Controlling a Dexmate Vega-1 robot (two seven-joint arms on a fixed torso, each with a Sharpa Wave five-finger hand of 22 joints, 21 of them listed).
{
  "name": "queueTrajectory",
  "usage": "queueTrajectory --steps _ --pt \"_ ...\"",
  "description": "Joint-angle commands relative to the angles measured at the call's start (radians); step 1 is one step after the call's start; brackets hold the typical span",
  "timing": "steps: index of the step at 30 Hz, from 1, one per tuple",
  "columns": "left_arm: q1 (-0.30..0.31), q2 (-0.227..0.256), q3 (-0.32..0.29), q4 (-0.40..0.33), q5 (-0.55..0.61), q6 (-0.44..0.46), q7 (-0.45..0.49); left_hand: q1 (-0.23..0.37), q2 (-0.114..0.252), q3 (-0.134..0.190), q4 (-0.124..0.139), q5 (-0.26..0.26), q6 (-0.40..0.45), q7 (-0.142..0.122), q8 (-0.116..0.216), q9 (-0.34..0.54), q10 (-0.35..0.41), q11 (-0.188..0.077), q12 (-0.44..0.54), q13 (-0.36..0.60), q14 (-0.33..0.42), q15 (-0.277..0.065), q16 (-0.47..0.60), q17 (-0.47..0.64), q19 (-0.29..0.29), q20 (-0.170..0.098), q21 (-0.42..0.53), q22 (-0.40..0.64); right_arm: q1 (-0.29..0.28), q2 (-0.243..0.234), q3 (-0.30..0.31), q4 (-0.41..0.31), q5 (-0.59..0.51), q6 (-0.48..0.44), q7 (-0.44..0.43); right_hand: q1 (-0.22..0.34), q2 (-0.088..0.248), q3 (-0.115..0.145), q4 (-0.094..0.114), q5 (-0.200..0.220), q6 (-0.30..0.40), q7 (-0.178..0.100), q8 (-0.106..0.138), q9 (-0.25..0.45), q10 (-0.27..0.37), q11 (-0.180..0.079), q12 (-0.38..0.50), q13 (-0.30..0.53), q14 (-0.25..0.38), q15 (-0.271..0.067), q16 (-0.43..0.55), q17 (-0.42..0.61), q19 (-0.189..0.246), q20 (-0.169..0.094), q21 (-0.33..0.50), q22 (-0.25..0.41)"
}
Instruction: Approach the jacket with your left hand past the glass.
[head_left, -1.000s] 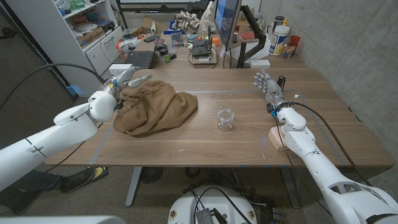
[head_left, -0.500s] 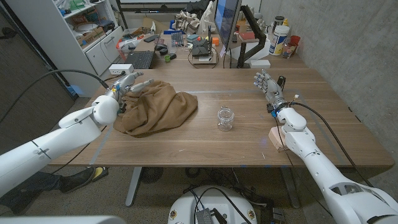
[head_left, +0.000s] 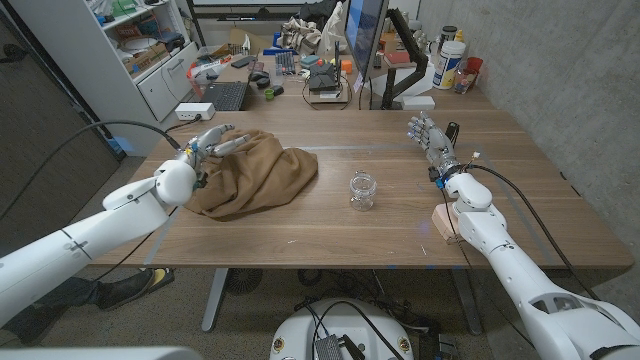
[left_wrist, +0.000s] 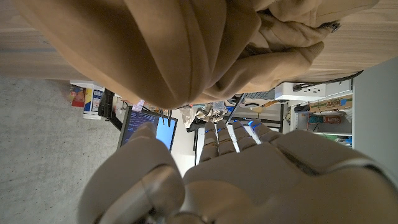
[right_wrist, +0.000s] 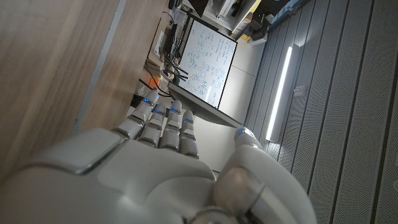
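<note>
Where the jacket (head_left: 255, 178) bunches leftward, the left hand (head_left: 208, 143) hovers open.

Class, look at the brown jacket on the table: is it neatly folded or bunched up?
Bunched up: the jacket lies in a rumpled heap of uneven folds.

The jacket (head_left: 255, 178) lies left of the glass (head_left: 362, 189) on the table (head_left: 330, 235).

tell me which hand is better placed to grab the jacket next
Left. The left hand hovers at the brown jacket, fingers open over its far-left edge. The right hand stands far across the table, with the glass between it and the jacket.
</note>
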Motion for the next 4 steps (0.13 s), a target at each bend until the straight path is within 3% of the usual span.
queueTrajectory --steps 1,4 --pt "-0.018 -0.003 0.023 0.006 0.015 0.004 0.001 0.013 -0.001 0.002 -0.004 0.006 0.011 0.003 0.004 0.003 0.001 -0.007 -0.001 0.002 0.008 -0.003 0.005 0.004 -0.001 0.006 0.007 0.001 0.016 0.007 -0.002 0.022 -0.004 0.009 0.01 -0.008 0.003 -0.003 -0.001 0.005 0.006 -0.002 0.007 0.002 0.008 0.0 0.005 0.004 0.01 0.003 0.004 0.0 0.008 0.003 -0.006 0.003" --pt "-0.018 0.0 0.022 0.001 0.019 0.005 0.005 0.014 -0.001 0.001 -0.004 0.006 0.011 0.001 0.003 0.003 0.002 -0.005 -0.001 0.002 0.009 -0.002 0.006 0.004 -0.001 0.007 0.006 0.001 0.022 0.009 -0.001 0.033 -0.005 0.014 0.012 -0.008 0.003 -0.003 -0.001 0.005 0.007 -0.002 0.007 0.002 0.008 -0.001 0.005 0.004 0.01 0.003 0.004 0.0 0.008 0.003 -0.006 0.003"
